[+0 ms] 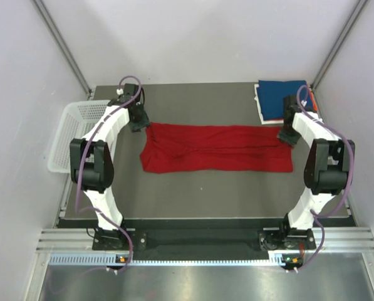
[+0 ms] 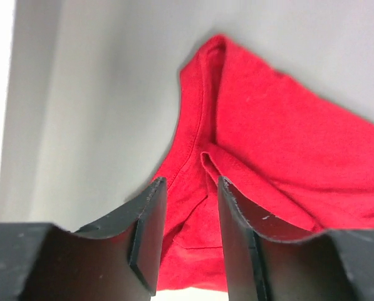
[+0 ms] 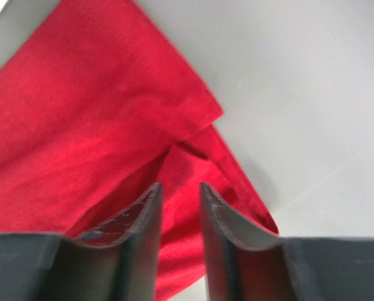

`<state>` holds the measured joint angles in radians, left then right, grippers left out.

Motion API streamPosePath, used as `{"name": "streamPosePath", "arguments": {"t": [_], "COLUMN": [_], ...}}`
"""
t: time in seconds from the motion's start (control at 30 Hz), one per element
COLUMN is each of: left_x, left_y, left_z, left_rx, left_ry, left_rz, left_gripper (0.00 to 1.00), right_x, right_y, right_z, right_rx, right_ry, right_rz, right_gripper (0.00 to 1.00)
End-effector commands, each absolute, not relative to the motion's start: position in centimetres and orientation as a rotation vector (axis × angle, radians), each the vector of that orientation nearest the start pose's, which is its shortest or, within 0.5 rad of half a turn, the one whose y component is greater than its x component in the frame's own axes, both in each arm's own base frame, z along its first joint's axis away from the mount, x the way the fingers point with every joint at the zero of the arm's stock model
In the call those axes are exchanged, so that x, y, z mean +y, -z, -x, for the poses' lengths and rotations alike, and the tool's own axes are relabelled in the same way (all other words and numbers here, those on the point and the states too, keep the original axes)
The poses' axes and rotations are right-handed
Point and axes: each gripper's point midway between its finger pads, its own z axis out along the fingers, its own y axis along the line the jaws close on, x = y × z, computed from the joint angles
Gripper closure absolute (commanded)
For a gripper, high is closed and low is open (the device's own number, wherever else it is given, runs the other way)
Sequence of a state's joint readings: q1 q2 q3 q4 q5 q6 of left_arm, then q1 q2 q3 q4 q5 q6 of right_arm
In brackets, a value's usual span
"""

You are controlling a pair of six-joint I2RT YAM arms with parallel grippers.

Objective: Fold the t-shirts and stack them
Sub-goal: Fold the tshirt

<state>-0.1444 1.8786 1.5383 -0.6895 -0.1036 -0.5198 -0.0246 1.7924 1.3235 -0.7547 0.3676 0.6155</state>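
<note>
A large bright red t-shirt (image 1: 218, 147) lies folded into a long band across the middle of the table. My left gripper (image 1: 138, 122) hangs over its far left corner with the jaws a little apart, red cloth (image 2: 268, 144) showing between and under the fingers (image 2: 188, 182). My right gripper (image 1: 288, 135) hangs over the far right corner, jaws also a little apart (image 3: 179, 186) above a layered corner of the shirt (image 3: 93, 106). A folded dark blue shirt (image 1: 280, 99) tops a stack at the back right, with orange and white edges showing beneath it.
A white mesh basket (image 1: 71, 135) stands at the table's left edge beside the left arm. The dark table (image 1: 199, 194) ends at a metal rail in front. Grey walls close in on both sides and behind.
</note>
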Motion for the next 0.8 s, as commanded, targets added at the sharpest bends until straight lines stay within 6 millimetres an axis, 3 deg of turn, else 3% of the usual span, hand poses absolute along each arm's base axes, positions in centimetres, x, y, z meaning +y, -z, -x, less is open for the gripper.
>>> {"name": "streamPosePath", "arguments": {"t": [0.0,0.1,0.13,0.17,0.23,0.3,0.4,0.5,0.6,0.77], "left_x": [-5.7,-6.1,-6.8,-7.5,-9.2,-10.9,-15.5,-18.0,-18.5,-16.7], "left_y": [-14.7,-16.0,-14.8,-15.7,-14.3,-14.6,-14.1,-14.7,-14.7,-13.8], "left_z": [-44.8,-42.9,-41.8,-41.0,-39.1,-37.7,-35.0,-33.4,-32.1,-30.3], "left_rx": [2.480,2.456,2.477,2.459,2.490,2.493,2.524,2.488,2.465,2.483], "left_ry": [0.066,0.086,0.098,0.148,0.191,0.235,0.264,0.340,0.408,0.393], "left_rz": [0.496,0.466,0.441,0.424,0.368,0.289,0.107,0.079,0.078,0.133], "left_gripper": [0.56,0.53,0.53,0.53,0.53,0.53,0.54,0.54,0.54,0.53], "right_x": [-5.5,-4.8,-4.2,-4.0,-3.7,-4.3,-5.8,-7.1,-7.3,-5.8], "right_y": [-8.6,-7.9,-6.9,-6.7,-5.8,-5.1,-4.9,-5.1,-5.7,-5.4], "right_z": [-36.9,-35.7,-34.8,-34.4,-33.3,-32.6,-31.7,-31.0,-30.4,-29.2], "right_rx": [2.519,2.554,2.594,2.600,2.639,2.656,2.644,2.619,2.608,2.626], "right_ry": [0.300,0.265,0.237,0.222,0.207,0.199,0.220,0.229,0.230,0.156], "right_rz": [-0.983,-0.999,-1.003,-1.013,-1.041,-1.092,-1.159,-1.205,-1.212,-1.209], "right_gripper": [0.66,0.63,0.63,0.63,0.62,0.63,0.63,0.63,0.63,0.62]}}
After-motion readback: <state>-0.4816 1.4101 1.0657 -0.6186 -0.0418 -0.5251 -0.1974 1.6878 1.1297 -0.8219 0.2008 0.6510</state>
